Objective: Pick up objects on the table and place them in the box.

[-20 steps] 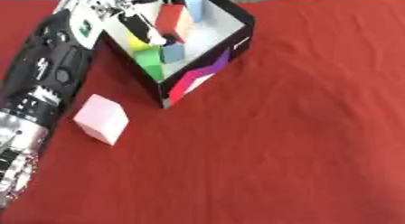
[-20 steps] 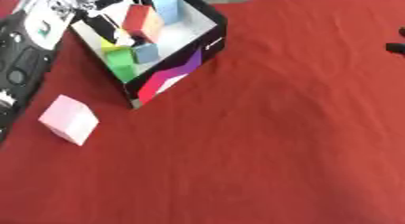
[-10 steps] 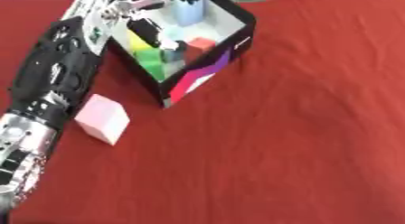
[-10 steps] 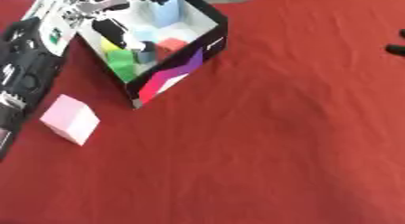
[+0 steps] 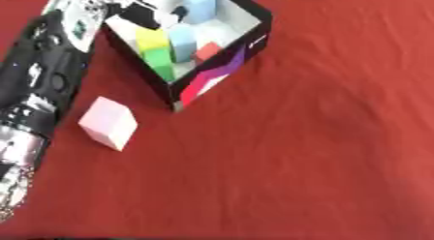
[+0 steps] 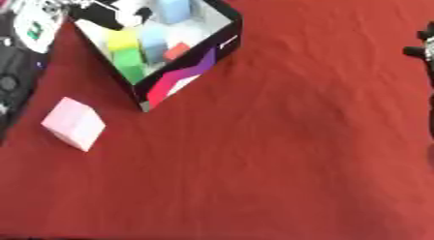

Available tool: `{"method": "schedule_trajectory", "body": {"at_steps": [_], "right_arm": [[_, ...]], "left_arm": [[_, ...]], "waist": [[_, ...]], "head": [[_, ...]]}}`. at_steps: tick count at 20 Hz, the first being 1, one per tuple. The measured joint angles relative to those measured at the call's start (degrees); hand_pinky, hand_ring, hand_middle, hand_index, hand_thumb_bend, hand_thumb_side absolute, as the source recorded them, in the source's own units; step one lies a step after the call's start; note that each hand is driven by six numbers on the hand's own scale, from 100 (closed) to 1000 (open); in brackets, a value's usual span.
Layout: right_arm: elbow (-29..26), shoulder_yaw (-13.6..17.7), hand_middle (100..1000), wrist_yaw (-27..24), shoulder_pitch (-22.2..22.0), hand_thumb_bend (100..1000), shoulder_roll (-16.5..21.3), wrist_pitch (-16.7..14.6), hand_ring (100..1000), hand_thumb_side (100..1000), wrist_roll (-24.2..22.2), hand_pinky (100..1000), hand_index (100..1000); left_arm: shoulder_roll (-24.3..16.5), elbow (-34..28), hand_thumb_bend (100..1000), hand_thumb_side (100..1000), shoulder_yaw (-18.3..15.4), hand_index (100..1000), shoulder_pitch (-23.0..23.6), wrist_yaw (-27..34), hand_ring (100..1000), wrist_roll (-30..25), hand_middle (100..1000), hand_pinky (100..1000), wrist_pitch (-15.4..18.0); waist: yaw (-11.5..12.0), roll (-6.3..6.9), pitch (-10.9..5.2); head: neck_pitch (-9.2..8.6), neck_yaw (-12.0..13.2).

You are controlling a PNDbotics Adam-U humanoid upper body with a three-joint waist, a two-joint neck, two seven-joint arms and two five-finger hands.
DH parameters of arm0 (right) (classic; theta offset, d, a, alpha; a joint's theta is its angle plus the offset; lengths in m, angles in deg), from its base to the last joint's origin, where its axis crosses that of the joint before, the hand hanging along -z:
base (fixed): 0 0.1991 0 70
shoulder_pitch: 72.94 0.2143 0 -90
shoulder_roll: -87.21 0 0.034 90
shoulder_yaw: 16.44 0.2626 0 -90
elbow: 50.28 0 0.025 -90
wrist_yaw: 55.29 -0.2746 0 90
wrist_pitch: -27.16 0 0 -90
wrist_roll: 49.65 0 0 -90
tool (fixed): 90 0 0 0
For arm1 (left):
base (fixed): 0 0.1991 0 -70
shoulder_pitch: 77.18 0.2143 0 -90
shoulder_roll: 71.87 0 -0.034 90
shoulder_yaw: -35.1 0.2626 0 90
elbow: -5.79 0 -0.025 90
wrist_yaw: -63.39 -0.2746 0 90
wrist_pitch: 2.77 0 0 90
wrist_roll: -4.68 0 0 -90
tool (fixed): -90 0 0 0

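Your left hand (image 5: 127, 9) sits at the black, white-lined cardboard box (image 5: 246, 43)'s far-left rim; can't tell its finger state. Pink foam cube (image 5: 108, 123) lies on the red tablecloth (image 5: 322, 152), just beside the box. Right hand (image 6: 422, 45) at right edge, fingers unclear.

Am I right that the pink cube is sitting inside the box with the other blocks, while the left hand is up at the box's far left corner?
Not quite. The pink cube is not inside the box; it lies on the red cloth outside it, nearer the camera and to its left, as the left eye view shows. The left hand is indeed at the box's far left corner.
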Motion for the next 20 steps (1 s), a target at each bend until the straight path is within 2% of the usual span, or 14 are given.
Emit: {"method": "schedule_trajectory", "body": {"at_steps": [4, 8, 11, 12, 14, 17, 18, 19, 20], "right_arm": [[-0.47, 0.54, 767, 0.26, -2.15, 100, 0.68, 0.06, 731, 562, 0.4, 1000, 820], [-0.94, 0.76, 767, 0.51, -2.83, 100, 1.03, 0.06, 731, 561, 0.64, 1000, 820], [-1.12, 0.89, 767, 0.55, -2.86, 100, 1.07, 0.16, 731, 561, 0.75, 1000, 820], [-1.18, 0.99, 767, 0.56, -2.91, 100, 1.08, 0.16, 731, 561, 0.76, 1000, 820], [-1.34, 1.03, 767, 0.63, -2.96, 100, 1.16, 0.16, 731, 560, 0.78, 1000, 820], [-1.55, 1.03, 767, 0.72, -2.94, 100, 1.43, 0.15, 731, 559, 0.79, 1000, 820], [-1.73, 1.04, 768, 0.73, -2.92, 100, 1.48, 0.15, 731, 559, 0.79, 1000, 820], [-1.77, 1.04, 768, 0.73, -2.85, 100, 1.48, 0.16, 731, 559, 0.79, 1000, 820], [-1.8, 1.04, 767, 0.73, -2.78, 100, 1.48, 0.17, 730, 559, 0.78, 1000, 820]], "left_arm": [[-6.12, -6.23, 100, 471, 3.1, 868, 2.58, 12.41, 819, -6.34, 776, 808, -0.7], [-13.31, -15.76, 100, 502, 5.7, 886, 6.84, 24.41, 831, -12.32, 806, 816, -2.44], [-19.47, -23.32, 100, 580, 6.62, 910, 11.82, 31.45, 838, -15.12, 835, 821, -4.5], [-21.49, -25.78, 114, 663, 6.86, 906, 13.78, 33.43, 839, -16.01, 826, 822, -5.16], [-25.4, -30.37, 176, 732, 7.2, 897, 18.19, 36.89, 838, -17.56, 812, 822, -6.7], [-30.35, -36.32, 209, 784, 7.16, 887, 23.93, 40.38, 835, -19.79, 804, 819, -8.93], [-31.59, -37.87, 246, 817, 7.11, 884, 25.58, 41.13, 837, -20.45, 805, 821, -9.59], [-32.72, -39.36, 248, 821, 6.97, 885, 27.14, 41.8, 839, -21.08, 807, 822, -10.22], [-33.74, -40.65, 221, 753, 6.78, 886, 28.6, 42.29, 841, -21.68, 809, 823, -10.82]], "waist": [[1.23, -0.39, -0.81], [1.89, -0.39, -0.87], [2.04, -0.39, -0.87], [2.04, -0.39, -0.87], [2.01, -0.41, -0.86], [1.99, -0.59, -0.83], [1.99, -0.62, -0.81], [1.99, -0.62, -0.79], [1.99, -0.63, -0.76]], "head": [[0.89, -2.55], [0.94, -3.95], [0.94, -4.27], [0.93, -4.28], [0.88, -4.27], [0.81, -4.21], [0.75, -4.19], [0.54, -4.14], [0.32, -4.01]]}}
